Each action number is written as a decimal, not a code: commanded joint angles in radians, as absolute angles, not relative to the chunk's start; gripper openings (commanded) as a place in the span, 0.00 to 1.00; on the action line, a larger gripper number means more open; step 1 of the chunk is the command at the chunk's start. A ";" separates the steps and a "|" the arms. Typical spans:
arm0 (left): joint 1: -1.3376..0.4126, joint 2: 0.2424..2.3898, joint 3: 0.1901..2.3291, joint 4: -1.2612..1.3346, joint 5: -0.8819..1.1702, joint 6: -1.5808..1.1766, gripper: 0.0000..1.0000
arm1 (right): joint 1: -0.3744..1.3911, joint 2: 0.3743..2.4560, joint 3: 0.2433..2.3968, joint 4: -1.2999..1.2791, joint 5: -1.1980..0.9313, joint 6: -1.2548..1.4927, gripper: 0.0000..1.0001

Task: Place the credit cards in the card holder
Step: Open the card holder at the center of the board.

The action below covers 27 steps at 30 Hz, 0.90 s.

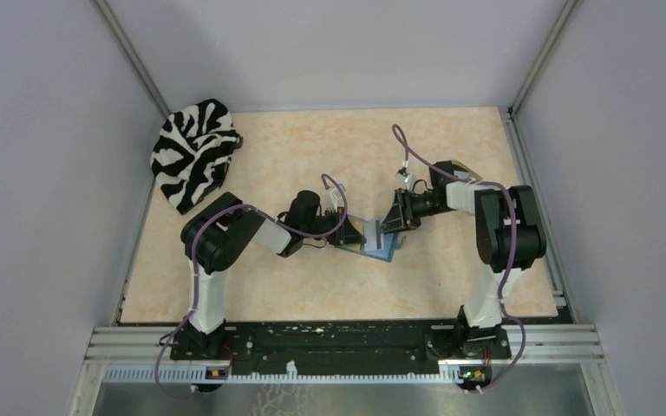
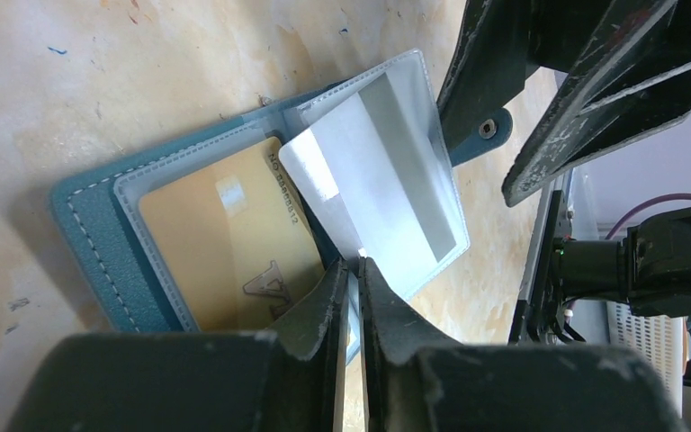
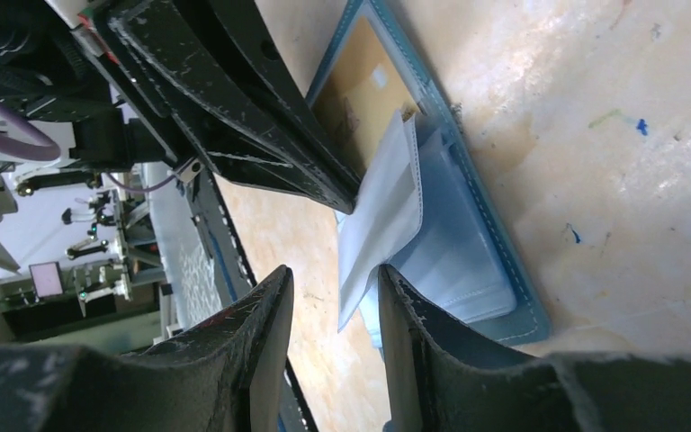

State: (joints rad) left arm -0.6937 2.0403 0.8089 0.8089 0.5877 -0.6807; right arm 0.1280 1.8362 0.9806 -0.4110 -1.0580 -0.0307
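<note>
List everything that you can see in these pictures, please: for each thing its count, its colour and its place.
teal-blue stitched folding wallet: one, teal, lying open at the table's middle, between both grippers.
flat gold-tan card: one, gold-tan, inside a clear pocket of the wallet.
clear plastic sleeve: one, transparent, lifted up from the wallet; its content I cannot tell.
zebra-striped cloth: one, black and white, far left corner.
tan object: one, tan, mostly hidden behind the right arm.
beige marbled table top: one, under everything.
left gripper: one, black, pinched on the sleeve's edge.
right gripper: one, black, open around the sleeve's free edge.
</note>
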 commanded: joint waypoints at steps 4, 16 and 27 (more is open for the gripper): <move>-0.704 2.078 0.796 0.791 0.594 -0.670 0.14 | 0.143 1.850 0.962 -0.338 -1.214 -0.008 0.40; -0.698 2.026 0.774 0.793 0.579 -0.676 0.15 | 0.167 1.861 0.939 -0.246 -1.234 0.068 0.40; -0.647 1.973 0.749 0.771 0.580 -0.676 0.19 | 0.238 1.881 1.003 -0.256 -1.203 0.044 0.41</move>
State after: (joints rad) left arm -0.6754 2.0056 0.7715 0.8017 0.5880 -0.6853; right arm 0.2241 1.8603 0.9443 -0.2588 -1.1976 0.0650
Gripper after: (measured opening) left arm 0.183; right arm 0.404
